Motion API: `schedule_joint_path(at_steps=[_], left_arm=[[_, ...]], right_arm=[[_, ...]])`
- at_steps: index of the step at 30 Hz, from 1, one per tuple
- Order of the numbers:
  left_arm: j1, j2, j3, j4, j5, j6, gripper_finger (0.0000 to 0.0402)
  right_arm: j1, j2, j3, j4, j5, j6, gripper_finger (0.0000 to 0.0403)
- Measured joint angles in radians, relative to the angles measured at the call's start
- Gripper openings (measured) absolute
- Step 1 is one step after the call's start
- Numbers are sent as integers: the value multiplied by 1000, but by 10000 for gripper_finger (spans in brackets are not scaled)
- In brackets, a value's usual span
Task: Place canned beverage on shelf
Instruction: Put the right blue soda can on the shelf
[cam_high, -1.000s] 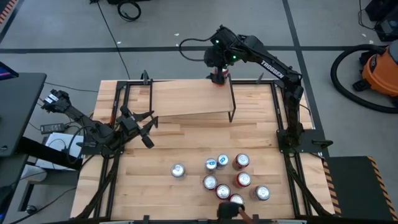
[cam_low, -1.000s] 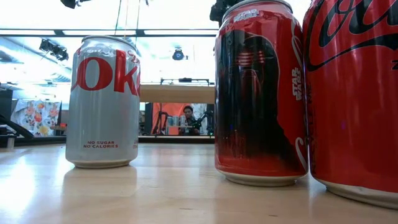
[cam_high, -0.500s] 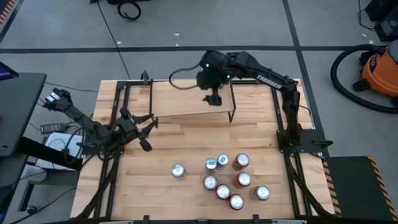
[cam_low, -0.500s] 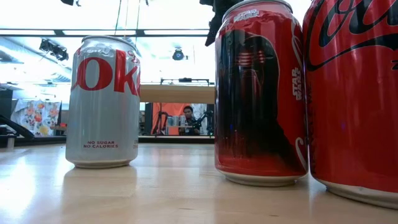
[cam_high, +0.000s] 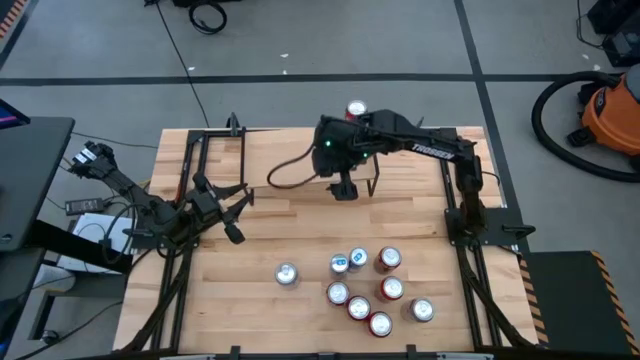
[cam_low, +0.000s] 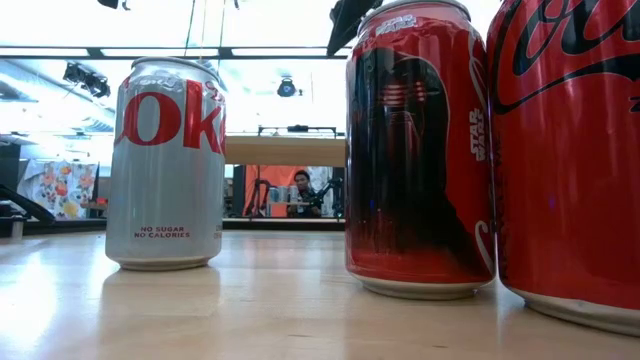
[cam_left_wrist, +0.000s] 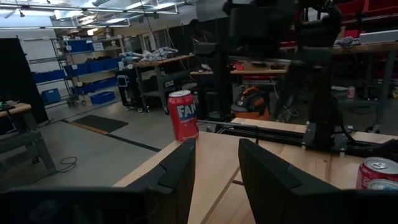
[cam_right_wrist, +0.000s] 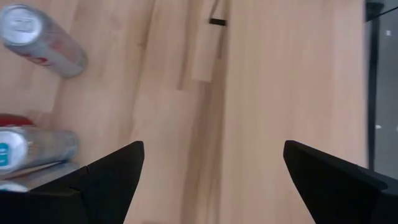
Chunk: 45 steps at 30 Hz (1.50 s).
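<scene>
One orange can (cam_high: 356, 109) stands upright on the shelf (cam_high: 290, 160), at the shelf's far edge near its right corner. A second ago the right gripper (cam_high: 343, 188) was over that very spot with the can in it. It has since let go and swung back across the shelf toward the near edge, so that it now hangs just past the shelf's front, above the bare tabletop (cam_high: 300, 230). Its fingers are spread wide and empty, as the right wrist view shows them wide apart over the planks.

That means one placement looks finished: the can is free of the gripper and stays standing. The arm seems to be heading for the next one. Nine more cans wait well apart from the shelf by the tabletop's near edge: a silver can (cam_high: 287, 274) on its own, and a cluster of cans (cam_high: 378, 290) to its right, toward the near right corner.

The left gripper (cam_high: 232, 208) waits near the tabletop's left edge, its fingers parted with nothing between them, looking across the shelf at the placed can.
</scene>
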Motion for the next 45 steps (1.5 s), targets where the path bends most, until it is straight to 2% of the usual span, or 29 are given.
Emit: schedule_joint_path(at_steps=[25, 45], left_arm=[[0, 0, 0, 0, 0, -1, 133], [0, 0, 0, -1, 0, -26, 133]], right_arm=[[248, 0, 0, -57, 3, 203, 396], [463, 0, 0, -120, 164, 400, 396]])
